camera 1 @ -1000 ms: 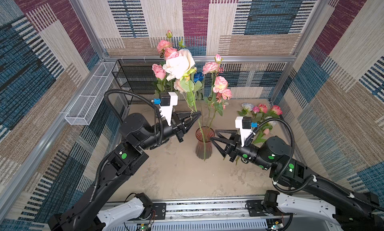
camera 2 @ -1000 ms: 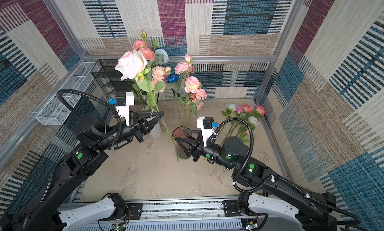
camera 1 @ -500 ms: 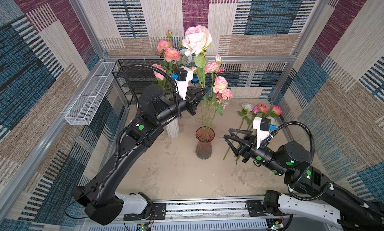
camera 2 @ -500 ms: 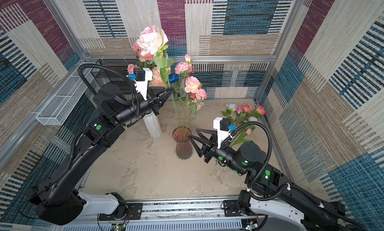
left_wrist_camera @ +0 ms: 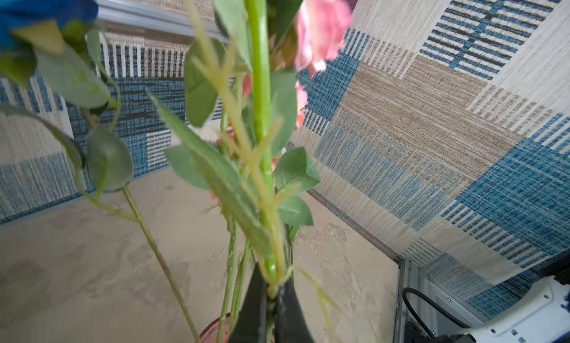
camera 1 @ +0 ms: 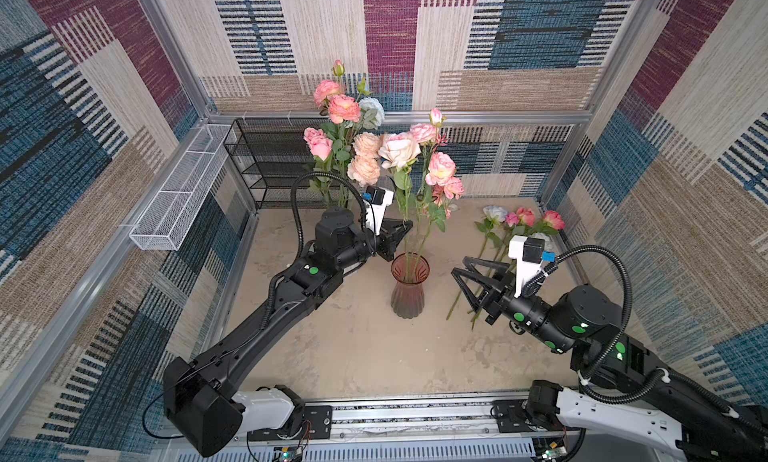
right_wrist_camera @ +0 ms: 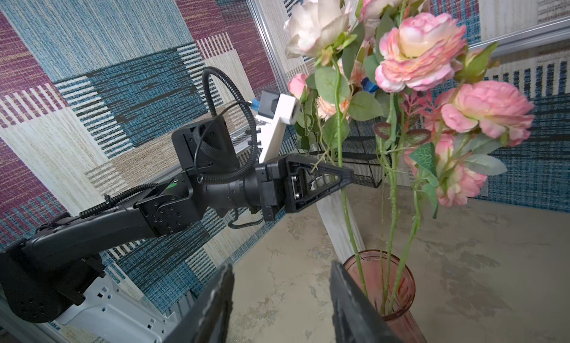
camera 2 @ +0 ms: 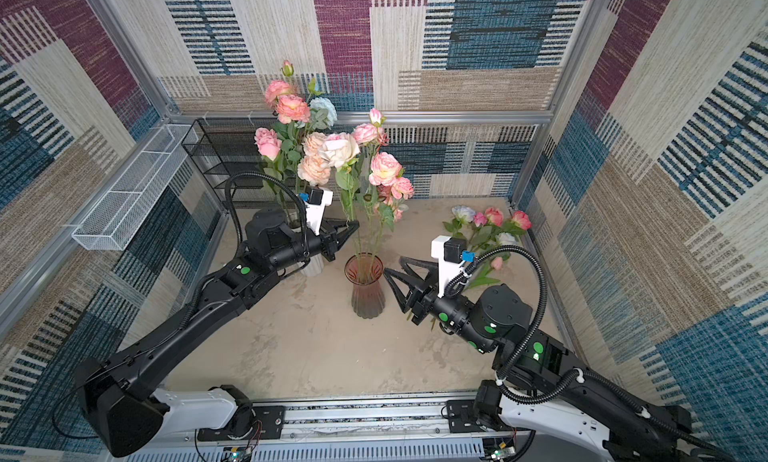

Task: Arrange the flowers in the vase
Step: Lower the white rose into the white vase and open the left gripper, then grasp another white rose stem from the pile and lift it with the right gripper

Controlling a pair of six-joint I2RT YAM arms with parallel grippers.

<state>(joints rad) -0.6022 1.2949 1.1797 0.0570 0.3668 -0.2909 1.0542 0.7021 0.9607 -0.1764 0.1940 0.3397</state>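
The left arm's fingers (camera 1: 395, 233) are clamped on the near-upright stem of a long cream artificial rose (camera 1: 399, 149) whose foot sits in the ribbed pink glass vase (camera 1: 408, 304) at their six o'clock, while the right arm's fingers (right_wrist_camera: 209, 313), apart and empty, hover at the vase's three o'clock.

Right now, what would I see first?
A big cream rose stands tall in the middle, its stem pinched in the left jaws and dipping into a pink glass vase. More roses lie on the table by the back right corner.
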